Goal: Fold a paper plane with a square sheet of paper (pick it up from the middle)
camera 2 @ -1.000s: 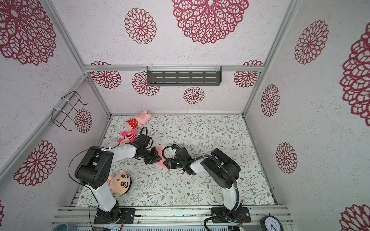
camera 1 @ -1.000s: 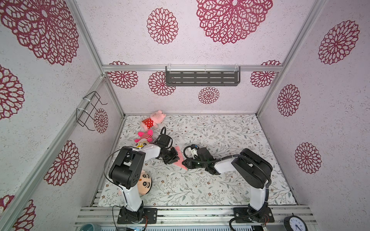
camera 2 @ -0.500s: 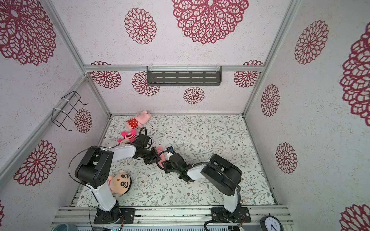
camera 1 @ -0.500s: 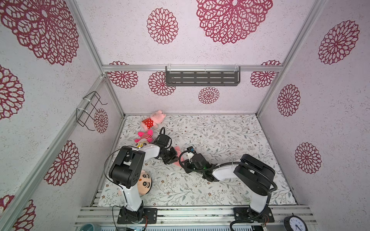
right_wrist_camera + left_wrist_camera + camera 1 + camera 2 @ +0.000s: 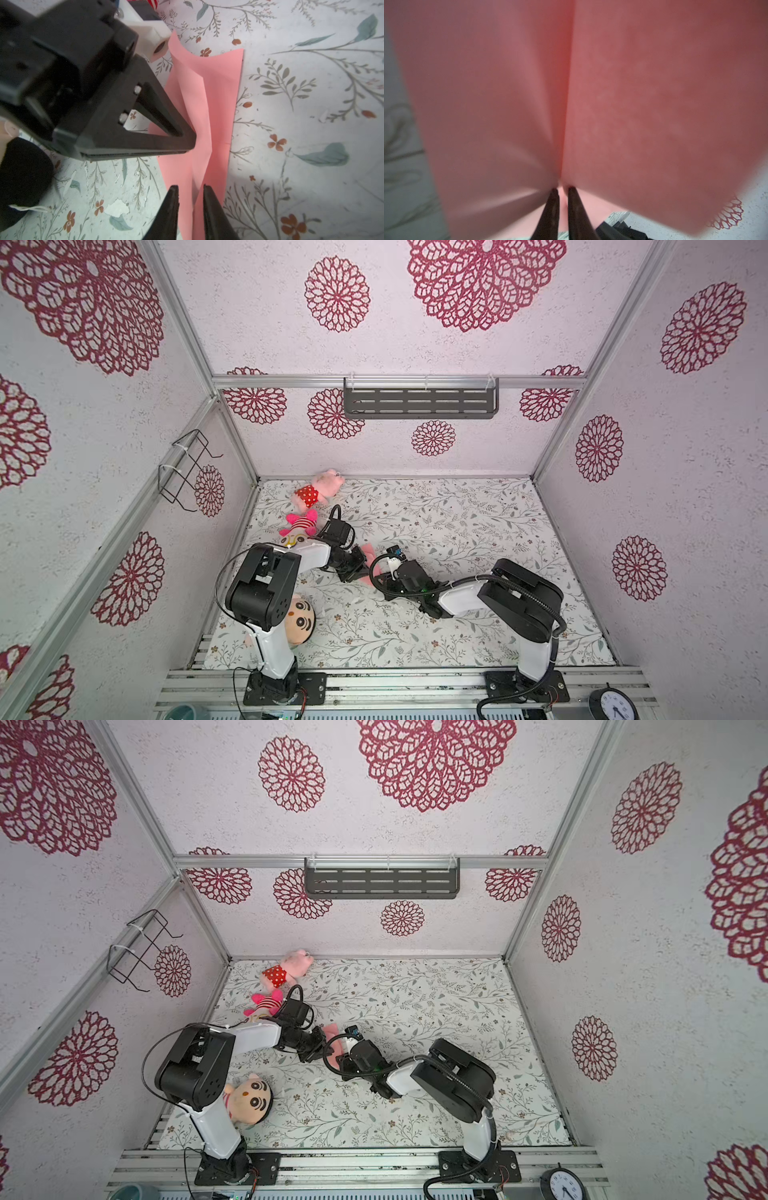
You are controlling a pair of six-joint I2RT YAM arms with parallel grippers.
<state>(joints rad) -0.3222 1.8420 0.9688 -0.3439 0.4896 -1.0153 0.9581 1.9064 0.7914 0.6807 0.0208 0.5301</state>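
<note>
Both grippers hide sheet (mostly) overhead.

Pink paper between left claw and right claw

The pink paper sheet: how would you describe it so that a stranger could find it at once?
Look at the floral-patterned table, where the two black grippers meet left of the middle. Between them lies the thin, plain light pink paper sheet, pinched by the left gripper into a raised ridge. Unlike the pink plush toys behind it, it is flat, straight-edged and unprinted.
</note>
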